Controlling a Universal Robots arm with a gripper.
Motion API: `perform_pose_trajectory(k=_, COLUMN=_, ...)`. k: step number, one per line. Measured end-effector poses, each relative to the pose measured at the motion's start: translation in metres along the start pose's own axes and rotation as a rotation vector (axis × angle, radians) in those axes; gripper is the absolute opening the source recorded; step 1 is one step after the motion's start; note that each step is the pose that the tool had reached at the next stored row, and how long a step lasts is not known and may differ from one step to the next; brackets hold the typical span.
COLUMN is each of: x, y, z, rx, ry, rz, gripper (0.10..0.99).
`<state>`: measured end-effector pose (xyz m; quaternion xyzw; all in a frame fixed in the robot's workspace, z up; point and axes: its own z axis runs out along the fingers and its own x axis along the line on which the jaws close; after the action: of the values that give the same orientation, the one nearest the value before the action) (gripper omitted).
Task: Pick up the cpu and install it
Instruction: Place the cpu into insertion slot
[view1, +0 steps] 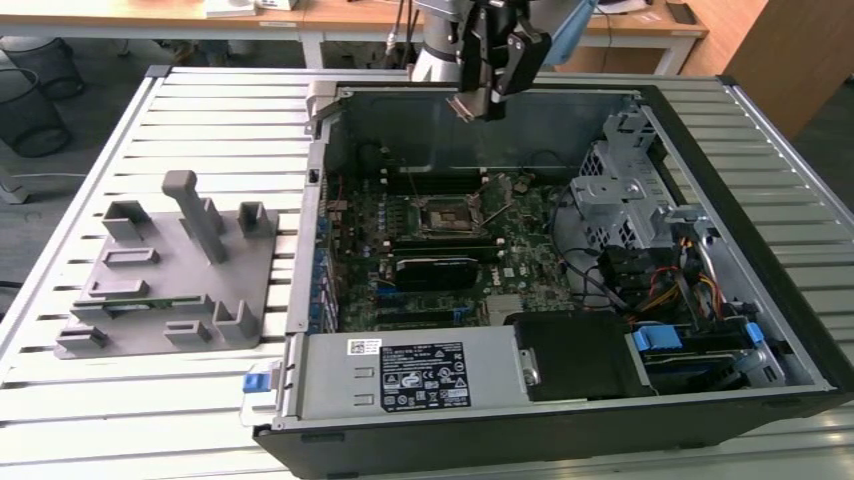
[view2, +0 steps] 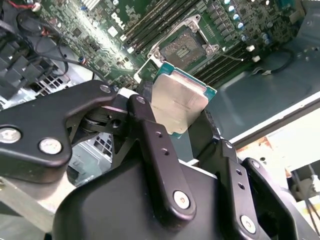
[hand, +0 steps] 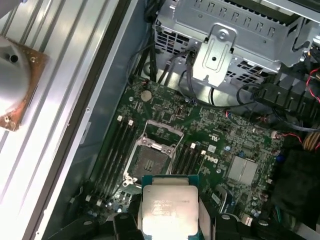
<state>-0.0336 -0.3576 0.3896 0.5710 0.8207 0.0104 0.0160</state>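
Note:
My gripper (view1: 478, 104) hangs above the far wall of the open computer case (view1: 787, 330), shut on the cpu (view1: 466, 107). In both wrist views the cpu (view2: 178, 101) (hand: 168, 208) is a flat square chip with a silver-grey top and a greenish edge, pinched between the two black fingers (view2: 146, 117). The gripper (view2: 176, 122) (hand: 169, 226) holds it well above the motherboard. The silver-framed socket (view1: 438, 215) (view2: 185, 43) (hand: 150, 161) lies open below, with its metal frame raised and nothing in it.
A grey plastic fixture (view1: 167, 270) with upright blocks stands on the slatted table at the exterior view's left. Inside the case are memory slots (hand: 114, 150), a metal drive cage (view1: 625, 185), cables (view1: 667, 290) and a power supply (view1: 414, 375).

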Motion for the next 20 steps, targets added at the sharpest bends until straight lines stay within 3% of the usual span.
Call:
perform_pose_trajectory(k=15, x=0.0006, y=0.0001, z=0.0041, rx=0.003, ry=-0.0082, rz=0.233, gripper=0.537)
perform_pose_trajectory(k=20, x=0.0007, y=-0.0001, z=0.0091, rx=0.005, ry=-0.0115, rz=0.323, gripper=0.537)
